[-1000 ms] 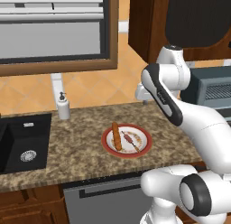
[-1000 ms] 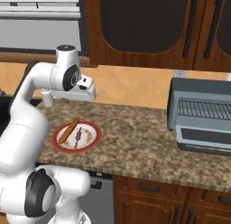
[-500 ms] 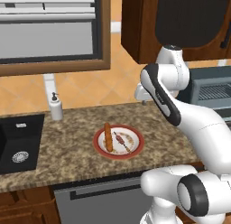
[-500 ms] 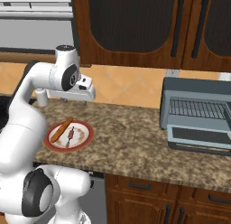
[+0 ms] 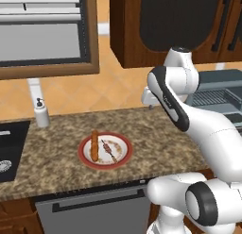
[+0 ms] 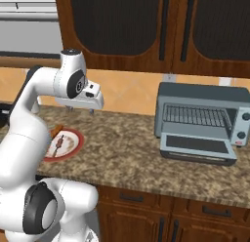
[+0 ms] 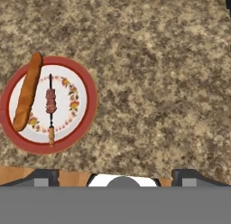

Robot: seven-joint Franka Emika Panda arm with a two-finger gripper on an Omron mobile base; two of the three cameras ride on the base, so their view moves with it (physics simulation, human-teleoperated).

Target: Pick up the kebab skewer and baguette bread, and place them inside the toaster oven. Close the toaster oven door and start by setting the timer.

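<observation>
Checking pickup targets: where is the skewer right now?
The skewer lies on the red-rimmed plate, just beside the baguette, at the left of the hand view; the plate sits on the counter.

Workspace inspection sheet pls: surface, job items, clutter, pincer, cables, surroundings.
Surface: speckled granite counter, bare patch right of the plate in the hand view.
Job's things: baguette bread and kebab skewer lie side by side, apart, on a red-rimmed plate. Toaster oven at the counter's right end, toaster oven door folded down, wire rack showing.
Clutter: soap dispenser near the sink.
Pincer: pincer open, holding nothing, above the counter and apart from the plate.
Cables: nothing seen.
Surroundings: dark wood cabinets above, window left, dishwasher front under the counter.
</observation>
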